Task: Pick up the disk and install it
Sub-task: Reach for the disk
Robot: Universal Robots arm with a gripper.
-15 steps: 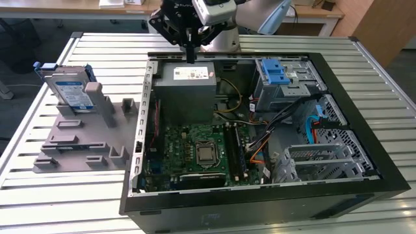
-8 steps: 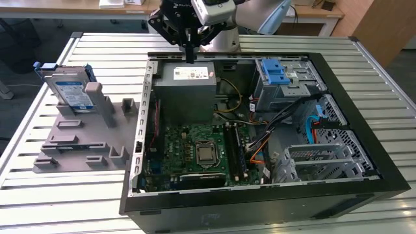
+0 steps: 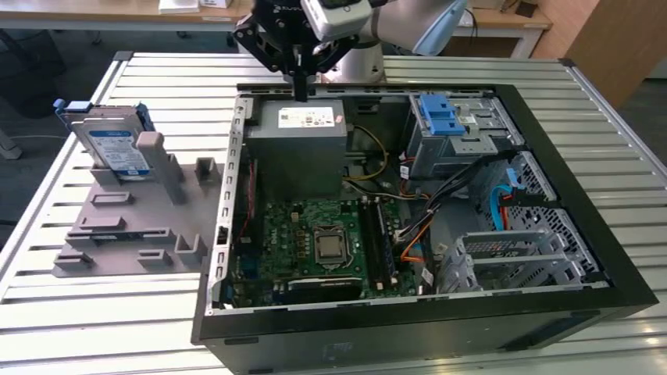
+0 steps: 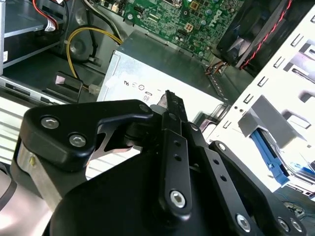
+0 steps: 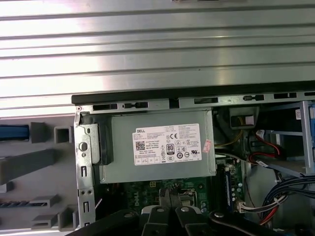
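The disk (image 3: 115, 148), silver with a blue-and-white label and blue rails, stands upright in a grey holder (image 3: 125, 226) on the table, at the exterior view's left of the open computer case (image 3: 417, 328). My gripper (image 3: 301, 87) hangs over the case's far edge, just above the grey power-supply box (image 3: 297, 129), well apart from the disk. Its black fingers (image 4: 172, 101) are shut together with nothing between them. In the first wrist view the gripper (image 5: 170, 196) sits over the motherboard edge below the power supply (image 5: 162, 145), and a blue disk rail (image 5: 12, 132) shows at the picture's edge.
Inside the case are the motherboard (image 3: 323, 242), a drive cage with a blue ridged latch (image 3: 443, 117), cables and a metal bay (image 3: 516, 258). The case rests on a slatted metal table (image 3: 105, 312). Desks stand behind.
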